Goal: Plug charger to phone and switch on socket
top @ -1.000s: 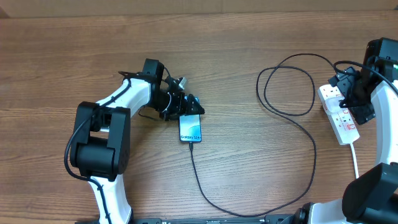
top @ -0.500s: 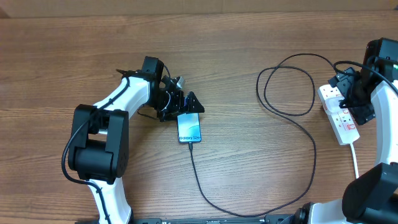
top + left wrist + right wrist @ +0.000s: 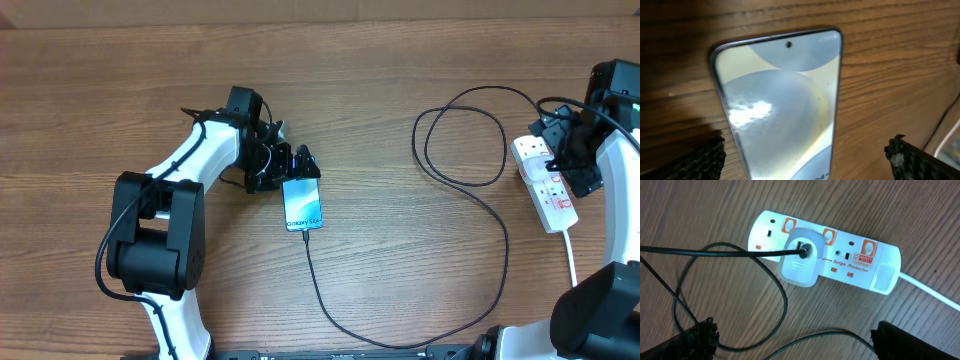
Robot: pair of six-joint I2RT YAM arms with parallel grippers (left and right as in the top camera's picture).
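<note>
The phone [image 3: 303, 203] lies flat with its blue screen up; in the left wrist view [image 3: 785, 90] its camera end points away. My left gripper [image 3: 298, 166] is open, one finger on each side of the phone's upper half [image 3: 805, 167], not touching it. The charger cable [image 3: 495, 215] runs from the phone's lower end in a long loop to a white adapter [image 3: 799, 262] seated in the socket [image 3: 548, 195]. My right gripper [image 3: 562, 160] hovers open above the socket [image 3: 865, 255], fingers [image 3: 802, 342] astride the black cable [image 3: 715, 252].
The socket's thick white cord [image 3: 572, 255] runs towards the front right edge. The cable makes a large loop [image 3: 460, 130] on the wood table between the two arms. Red-marked switches [image 3: 867, 247] sit along the socket's top.
My left gripper has shifted slightly left, and the phone has slid a little left with it. The right arm has not moved.
</note>
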